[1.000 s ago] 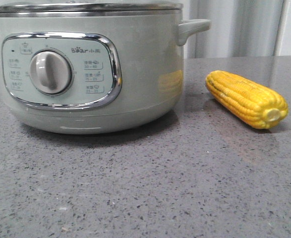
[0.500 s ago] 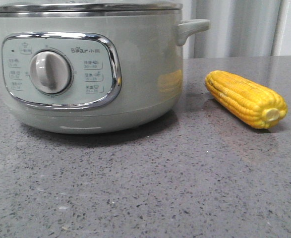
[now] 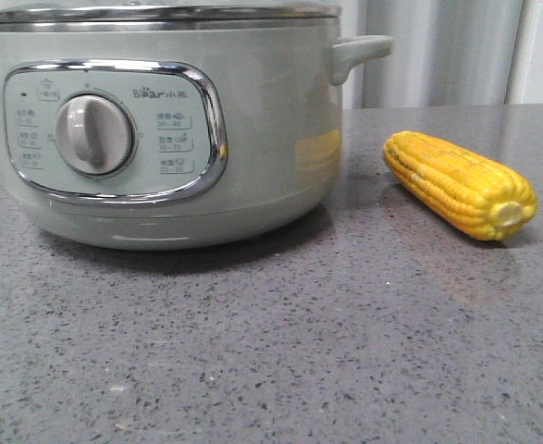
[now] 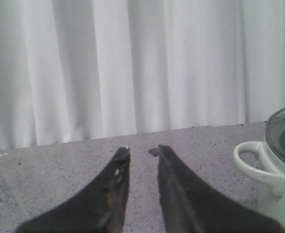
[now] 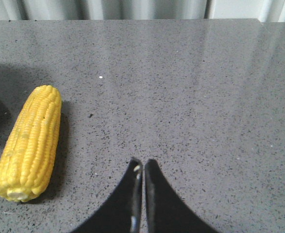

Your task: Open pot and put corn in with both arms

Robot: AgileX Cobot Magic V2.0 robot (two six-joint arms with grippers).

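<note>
The pale sage-green pot (image 3: pixel 262 129) stands at the left of the front view, its lid on the steel rim and its dial panel facing me. In the left wrist view its side handle (image 4: pixel 256 162) and glass lid edge show at the edge. The yellow corn (image 3: pixel 459 183) lies on the counter to the pot's right, stub end toward me; it also shows in the right wrist view (image 5: pixel 29 142). My left gripper (image 4: pixel 141 150) is open and empty over bare counter beside the pot. My right gripper (image 5: pixel 142 162) is shut and empty, apart from the corn. Neither gripper shows in the front view.
The grey speckled counter (image 3: pixel 280 342) stretches in front of the pot and corn. White curtains (image 4: pixel 132 68) hang behind the counter's far edge.
</note>
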